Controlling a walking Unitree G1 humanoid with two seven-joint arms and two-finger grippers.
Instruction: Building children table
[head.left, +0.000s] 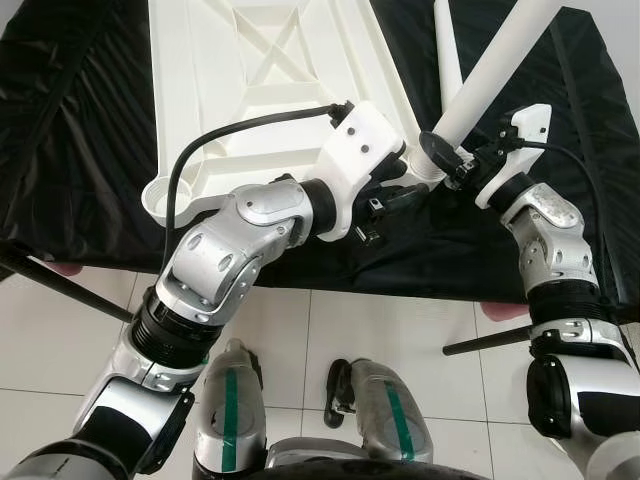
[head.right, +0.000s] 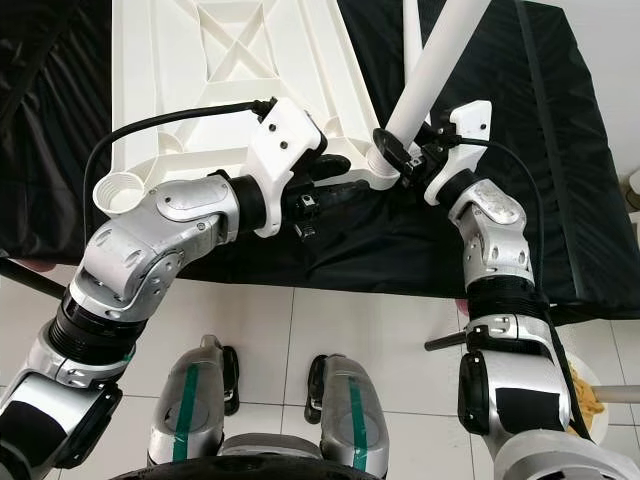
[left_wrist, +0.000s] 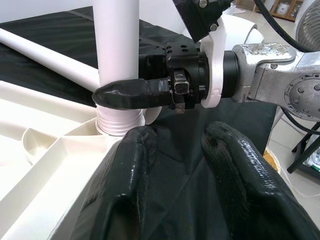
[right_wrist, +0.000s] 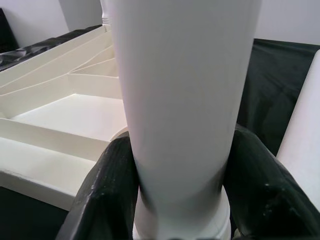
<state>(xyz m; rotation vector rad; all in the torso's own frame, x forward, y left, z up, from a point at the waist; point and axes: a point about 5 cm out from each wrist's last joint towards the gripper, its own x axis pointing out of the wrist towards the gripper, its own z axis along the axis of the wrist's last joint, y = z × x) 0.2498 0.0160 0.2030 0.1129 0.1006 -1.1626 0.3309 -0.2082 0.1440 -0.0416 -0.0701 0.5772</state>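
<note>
Table top: the white ribbed plastic table top (head.left: 250, 70) lies upside down on the worktop covered in black cloth (head.left: 80, 120)
Leg: the long white plastic tube leg (head.left: 495, 65) stands tilted, its ribbed threaded end at the near corner socket (left_wrist: 107, 131) of the top
My right hand: my right hand (right_wrist: 175, 185) clamps the leg just above its thread, one finger on each side
My left hand: my left hand (left_wrist: 177, 150) sits at the corner just beside the socket, fingers a little apart, holding nothing
Spare leg: a second white tube (head.left: 447, 45) lies on the cloth behind
Risk, cross-thread: the leg leans, so I judge the thread may bite crooked and jam
Risk, sliding top: if I twist hard, the top may skid on the slick cloth
Risk, slip: my fingers may spin on the smooth tube
</note>
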